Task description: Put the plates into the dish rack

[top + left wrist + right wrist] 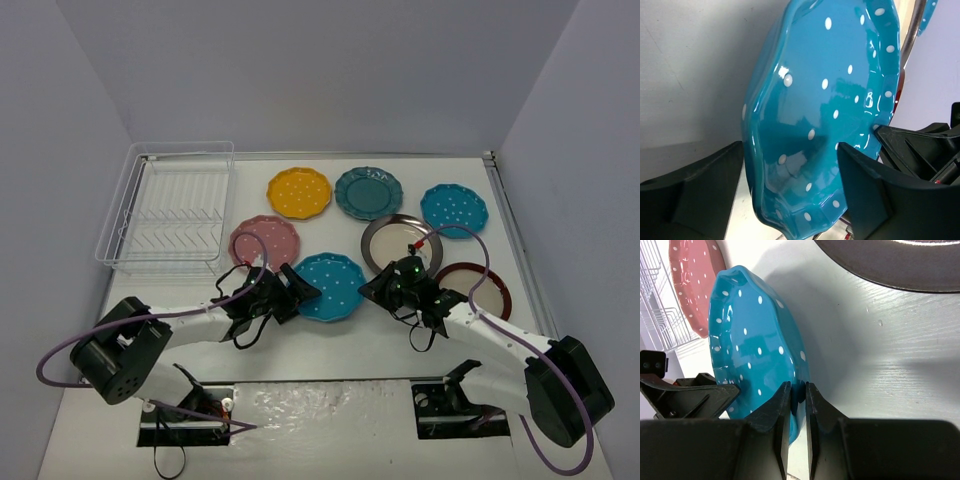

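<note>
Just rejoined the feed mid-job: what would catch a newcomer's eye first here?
Both grippers are at one bright blue plate, front and centre: the left gripper straddles its left rim, and the right gripper sits nearly shut at its right rim. The dish rack at far left holds no plates.

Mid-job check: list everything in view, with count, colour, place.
dish rack: one, clear, white tines, far left.
yellow plate: one, yellow, beside the rack.
teal plate: one, dark teal, far middle.
far blue plate: one, bright blue, far right.
pink plate: one, pink, near the rack's corner.
central blue plate: one, bright blue, between the grippers.
dark-rimmed plate: one, cream centre, right of centre.
red-rimmed plate: one, pale centre, near right.
table: one, white, underneath.
left gripper: one, black, open astride central plate's left rim.
right gripper: one, black, shut on its right rim.
</note>
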`<action>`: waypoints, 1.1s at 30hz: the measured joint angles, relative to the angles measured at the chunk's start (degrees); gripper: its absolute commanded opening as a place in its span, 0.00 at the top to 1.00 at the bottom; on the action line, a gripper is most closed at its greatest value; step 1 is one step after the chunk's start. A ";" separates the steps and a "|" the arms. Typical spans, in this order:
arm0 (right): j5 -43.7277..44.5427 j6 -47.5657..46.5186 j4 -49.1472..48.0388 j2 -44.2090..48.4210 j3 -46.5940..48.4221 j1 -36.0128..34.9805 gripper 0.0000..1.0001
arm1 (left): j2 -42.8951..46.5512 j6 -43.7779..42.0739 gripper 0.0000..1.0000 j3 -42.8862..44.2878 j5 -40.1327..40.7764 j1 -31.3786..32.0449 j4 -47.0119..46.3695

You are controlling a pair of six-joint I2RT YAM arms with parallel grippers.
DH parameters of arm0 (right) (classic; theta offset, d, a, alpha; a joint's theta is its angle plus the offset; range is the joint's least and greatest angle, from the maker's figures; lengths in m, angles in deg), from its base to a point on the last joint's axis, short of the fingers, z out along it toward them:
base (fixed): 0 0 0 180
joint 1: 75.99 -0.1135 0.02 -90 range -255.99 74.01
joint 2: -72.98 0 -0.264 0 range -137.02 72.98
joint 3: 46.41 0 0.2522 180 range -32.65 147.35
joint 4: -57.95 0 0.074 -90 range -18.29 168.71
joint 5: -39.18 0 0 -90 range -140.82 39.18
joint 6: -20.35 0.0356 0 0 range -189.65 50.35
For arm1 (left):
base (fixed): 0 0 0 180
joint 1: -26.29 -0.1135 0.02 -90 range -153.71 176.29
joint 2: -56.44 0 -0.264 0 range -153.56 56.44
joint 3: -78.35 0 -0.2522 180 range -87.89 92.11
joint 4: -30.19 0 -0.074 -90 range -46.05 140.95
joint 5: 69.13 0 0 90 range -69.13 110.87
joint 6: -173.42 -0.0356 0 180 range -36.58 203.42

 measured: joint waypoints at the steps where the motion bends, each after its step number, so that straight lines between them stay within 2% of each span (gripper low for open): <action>1: -0.09 0.00 -0.07 0.00 -0.08 -0.01 1.00 | 0.31 0.01 0.41 -0.06 0.15 0.03 -0.17; 8: -0.27 0.42 -0.76 0.00 -0.43 0.12 1.00 | 2.55 -0.25 0.59 -0.35 1.70 0.08 -0.30; 17: -0.64 0.80 -3.05 0.00 -1.02 0.48 1.00 | 5.77 -0.37 0.73 -1.73 3.90 0.08 -0.89; 21: -1.12 0.85 -3.35 0.00 -1.44 0.48 1.00 | 7.83 -0.70 0.97 -2.64 4.88 0.08 -2.43; 25: -2.05 0.76 -3.84 0.16 -1.44 0.45 1.00 | 10.31 -1.40 1.00 -3.31 6.20 0.08 -3.48; 27: -2.30 0.61 -4.11 0.74 -1.44 0.42 0.88 | 11.36 -2.22 1.00 -3.40 6.82 0.08 -3.92; 31: -2.91 -0.18 -5.13 2.39 -1.40 0.33 0.47 | 13.61 -4.35 1.00 -3.72 7.44 0.10 -4.64; 33: -3.50 -0.68 -5.99 3.49 -1.31 0.18 0.32 | 14.61 -5.69 1.00 -3.77 7.54 0.17 -4.67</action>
